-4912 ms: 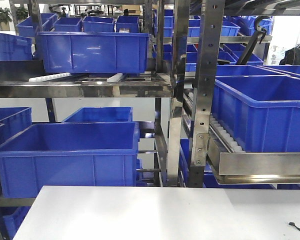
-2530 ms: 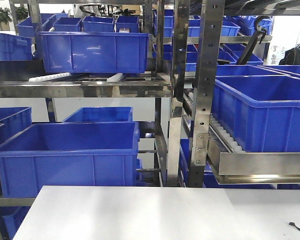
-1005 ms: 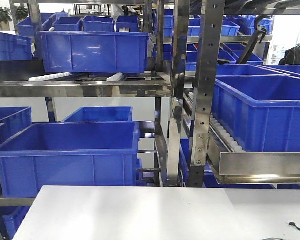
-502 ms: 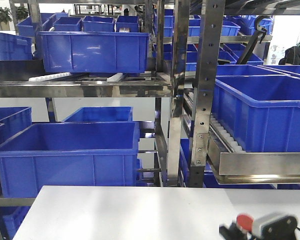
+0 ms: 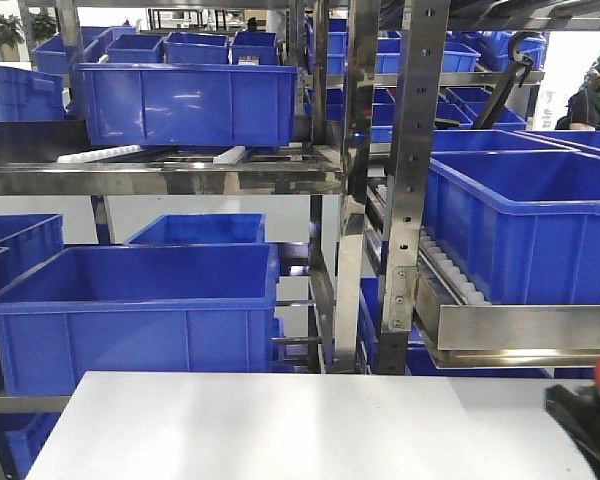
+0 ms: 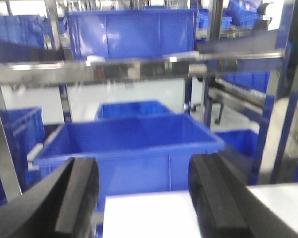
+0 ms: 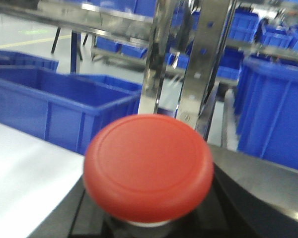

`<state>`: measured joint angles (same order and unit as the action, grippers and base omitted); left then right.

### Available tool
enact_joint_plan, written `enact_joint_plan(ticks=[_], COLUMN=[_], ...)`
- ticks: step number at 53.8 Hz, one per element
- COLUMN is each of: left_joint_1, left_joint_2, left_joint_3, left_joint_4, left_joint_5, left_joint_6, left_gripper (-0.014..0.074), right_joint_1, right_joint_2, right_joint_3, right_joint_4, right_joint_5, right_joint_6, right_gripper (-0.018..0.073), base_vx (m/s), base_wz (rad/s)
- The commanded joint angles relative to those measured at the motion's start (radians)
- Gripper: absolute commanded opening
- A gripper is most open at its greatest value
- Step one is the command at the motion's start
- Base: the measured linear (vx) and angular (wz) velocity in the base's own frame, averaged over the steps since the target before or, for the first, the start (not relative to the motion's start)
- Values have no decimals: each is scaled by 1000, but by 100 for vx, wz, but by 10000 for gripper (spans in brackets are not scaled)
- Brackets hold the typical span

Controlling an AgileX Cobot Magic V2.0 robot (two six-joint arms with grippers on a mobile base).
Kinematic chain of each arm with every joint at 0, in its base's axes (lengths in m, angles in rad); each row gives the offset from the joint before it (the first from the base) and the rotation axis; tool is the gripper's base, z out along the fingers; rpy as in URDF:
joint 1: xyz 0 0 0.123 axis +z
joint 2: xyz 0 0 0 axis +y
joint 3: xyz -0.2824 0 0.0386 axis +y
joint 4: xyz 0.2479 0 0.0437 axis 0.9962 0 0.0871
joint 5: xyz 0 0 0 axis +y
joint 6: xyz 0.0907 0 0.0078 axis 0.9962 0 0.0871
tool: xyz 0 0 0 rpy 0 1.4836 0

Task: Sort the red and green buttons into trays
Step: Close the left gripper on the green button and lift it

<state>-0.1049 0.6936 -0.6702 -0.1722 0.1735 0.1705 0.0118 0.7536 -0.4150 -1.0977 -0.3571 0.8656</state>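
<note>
so half a second back the red button (image 7: pixel 149 166) was sitting low at the front of the table (image 5: pixel 280 420), and now it's swung up and over to the far right edge of the front view, just a sliver of red cap showing above the dark bulk of the right gripper (image 5: pixel 585 428); a few seconds before that there was no button or arm in that view at all, so this is a fresh pick; on the right wrist cam the cap fills the frame with dark finger parts either side of the body, so i read that hand as clamped on it and carrying; left gripper (image 6: pixel 146 203) is spread wide with nothing between the fingers, just facing the blue crates (image 6: pixel 134 144); can't see the trays or the green button anywhere, so my guess is the red one is mid-transfer off to the right, drop-off not yet done
</note>
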Motion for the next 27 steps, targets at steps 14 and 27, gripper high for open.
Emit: enact_joint_plan(ticks=[14, 27], left_joint_1=[-8, -96], left_joint_2=[85, 411], left_joint_3=[178, 355], left_joint_4=[-42, -21], left_joint_5=[-112, -597], left_joint_6=[14, 11], left_gripper=[504, 504], right_joint_1=[-2, -2], right_joint_2=[-256, -257], right_joint_3=[102, 132], right_joint_4=[-392, -393], right_joint_5=[-18, -5], right_joint_6=[431, 432], right_gripper=[-9, -9], base_vx=[0, 0], base_wz=[0, 0])
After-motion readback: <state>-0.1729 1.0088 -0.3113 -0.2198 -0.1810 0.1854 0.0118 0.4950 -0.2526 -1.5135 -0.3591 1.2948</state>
